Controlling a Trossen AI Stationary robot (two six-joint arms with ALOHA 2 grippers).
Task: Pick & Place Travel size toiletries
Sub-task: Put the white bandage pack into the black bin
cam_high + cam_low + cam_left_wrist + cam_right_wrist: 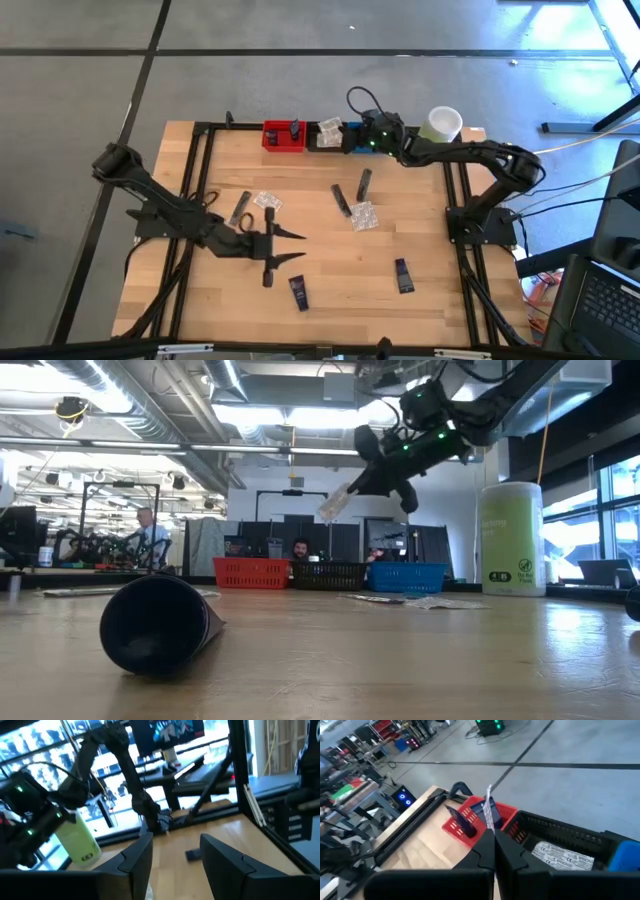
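Note:
Travel size toiletries lie scattered on the wooden table: navy tubes [298,292] [404,276], grey sachets [241,208] [364,183], clear packets [266,201] [364,216]. My right gripper [352,137] [352,488] hangs at the far edge over the row of bins, shut on a thin pale packet [490,812] [335,504]. Past it, the red bin [485,817] holds a navy tube [462,822], and the black bin [560,832] holds a clear packet [562,854]. My left gripper [290,248] [175,862] stands open above the table's near left, pointing level toward the right edge, nothing between its fingers. My right gripper pinches the packet's upper end [491,827] between its two shut fingers. The packet sticks out past the fingertips, edge-on in the wrist view, and is lifted clear above the bins. The fingers point slantwise down toward the table's far left.
Red [283,135], black [325,137] and blue [408,576] bins line the far edge. A tall pale-green container [441,124] stands to their right. A navy tube [160,622] lies close to the low camera. People sit in the room beyond.

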